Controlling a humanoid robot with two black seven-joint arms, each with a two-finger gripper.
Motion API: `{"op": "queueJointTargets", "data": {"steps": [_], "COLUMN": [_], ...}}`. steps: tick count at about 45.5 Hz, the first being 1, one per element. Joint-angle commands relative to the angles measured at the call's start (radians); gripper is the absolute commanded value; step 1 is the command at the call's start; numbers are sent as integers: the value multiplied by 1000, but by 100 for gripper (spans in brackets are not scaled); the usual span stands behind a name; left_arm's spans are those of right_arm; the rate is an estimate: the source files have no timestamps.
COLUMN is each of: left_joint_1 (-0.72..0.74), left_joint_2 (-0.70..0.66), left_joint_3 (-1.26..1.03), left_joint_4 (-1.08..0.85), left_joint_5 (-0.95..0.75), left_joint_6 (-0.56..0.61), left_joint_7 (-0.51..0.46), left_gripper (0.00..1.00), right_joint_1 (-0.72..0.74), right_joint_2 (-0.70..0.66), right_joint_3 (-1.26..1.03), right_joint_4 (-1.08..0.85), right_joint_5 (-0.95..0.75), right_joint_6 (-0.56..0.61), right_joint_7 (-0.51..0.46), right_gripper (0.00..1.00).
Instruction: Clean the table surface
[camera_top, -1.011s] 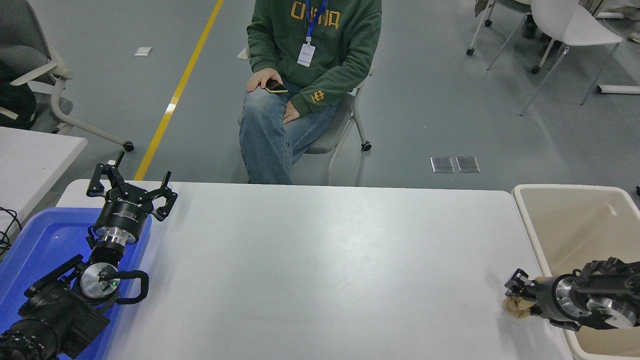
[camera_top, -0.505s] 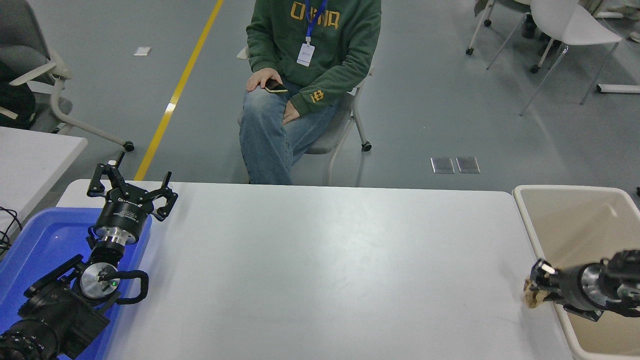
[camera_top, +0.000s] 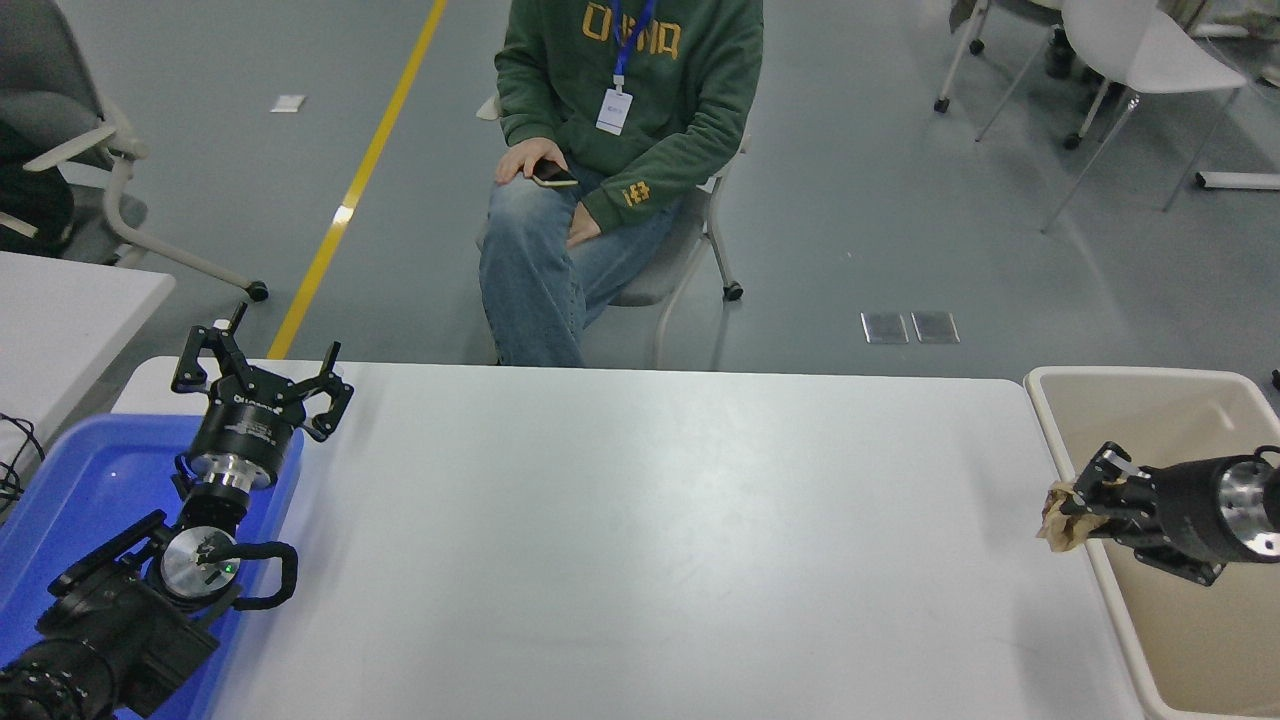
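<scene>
The white table surface (camera_top: 640, 520) fills the middle of the head view and is bare. My right gripper (camera_top: 1082, 497) comes in from the right edge and is shut on a crumpled brown paper wad (camera_top: 1058, 518). It holds the wad above the table's right edge, right at the left rim of the beige bin (camera_top: 1150, 385). My left gripper (camera_top: 262, 372) is open and empty, parked at the lower left over the blue tray (camera_top: 80, 490).
A person in a green hoodie sits on a chair (camera_top: 690, 260) at the table's far side, a phone in one hand. A smaller white table (camera_top: 60, 310) stands at the left. Chairs stand at the far right.
My right gripper has lifted the brown paper wad off the table and carried it up and to the right, to the bin's left rim. The left arm has not moved.
</scene>
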Motion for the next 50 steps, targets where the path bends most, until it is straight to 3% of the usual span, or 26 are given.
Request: {"op": "queueJointTargets", "data": {"steps": [1, 25, 50], "left_joint_1": [0, 0, 0], "left_joint_2": [0, 0, 0], "left_joint_3": [0, 0, 0], "left_joint_4": [0, 0, 0], "left_joint_5": [0, 0, 0], "left_joint_6": [-1, -1, 1], "left_joint_7": [0, 0, 0], "left_gripper": [100, 100, 100], "right_joint_1": [133, 399, 426], "right_joint_2": [-103, -318, -361], "right_joint_3": [-19, -24, -16], "right_joint_4": [42, 31, 18], "right_joint_5": [-62, -301, -343], "right_joint_6": [82, 349, 381], "right_joint_7": [-18, -78, -87], "right_gripper": [0, 0, 0]}}
